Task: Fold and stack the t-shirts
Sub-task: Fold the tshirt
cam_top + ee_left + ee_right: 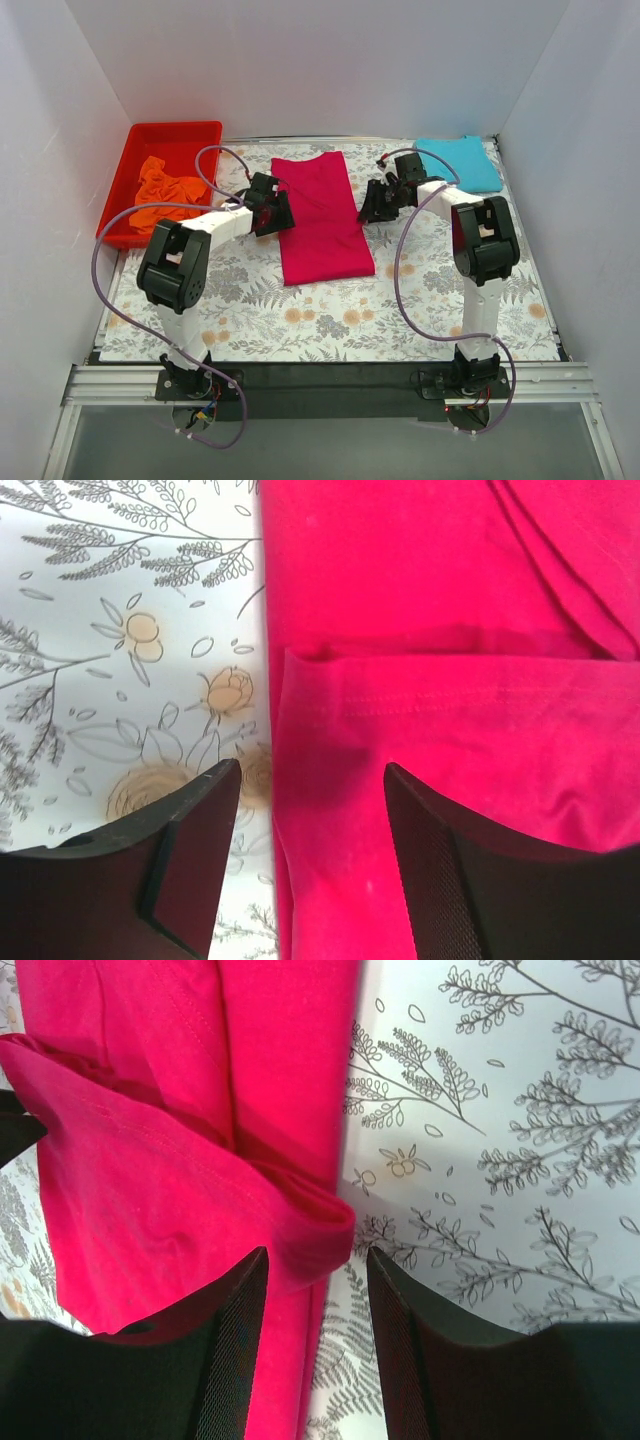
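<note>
The crimson-pink t-shirt [320, 215] lies mid-table, folded into a long strip. My left gripper [272, 210] is at its left edge. In the left wrist view that gripper [312, 780] is open, with the cloth's left edge [300, 860] between the jaws. My right gripper [378, 200] is at the shirt's right edge. It [317, 1260] is open too, with the corner of a raised fold of the pink cloth [300, 1225] between its fingertips. The turquoise t-shirt [458, 160] lies folded at the back right. The orange t-shirt [165, 185] sits crumpled in the bin.
A red plastic bin [180, 135] stands at the back left, half off the flower-print mat [330, 320]. White walls close in the left, back and right sides. Purple cables loop beside both arms.
</note>
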Robot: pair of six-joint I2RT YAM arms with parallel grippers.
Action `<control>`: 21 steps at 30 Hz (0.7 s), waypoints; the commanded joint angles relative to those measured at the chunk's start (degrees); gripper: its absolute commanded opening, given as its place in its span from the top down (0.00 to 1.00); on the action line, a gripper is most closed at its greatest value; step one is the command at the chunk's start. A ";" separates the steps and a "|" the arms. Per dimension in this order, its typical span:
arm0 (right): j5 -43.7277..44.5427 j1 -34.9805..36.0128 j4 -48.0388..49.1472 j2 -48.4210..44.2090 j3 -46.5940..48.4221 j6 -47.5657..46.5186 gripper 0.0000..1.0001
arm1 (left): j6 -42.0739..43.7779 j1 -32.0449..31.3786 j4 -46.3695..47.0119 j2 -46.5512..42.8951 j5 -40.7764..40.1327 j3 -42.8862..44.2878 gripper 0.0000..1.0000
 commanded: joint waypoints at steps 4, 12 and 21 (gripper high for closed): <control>-3.27 0.16 1.98 2.64 4.57 -0.65 0.60 | 2.59 0.82 1.46 2.07 0.86 3.51 0.49; -7.66 0.60 2.33 3.17 8.09 -2.14 0.89 | 4.17 0.90 1.73 2.60 1.04 3.17 0.62; -13.20 0.86 2.33 6.59 11.08 -4.60 0.97 | 4.17 0.82 1.73 1.63 0.34 2.20 0.69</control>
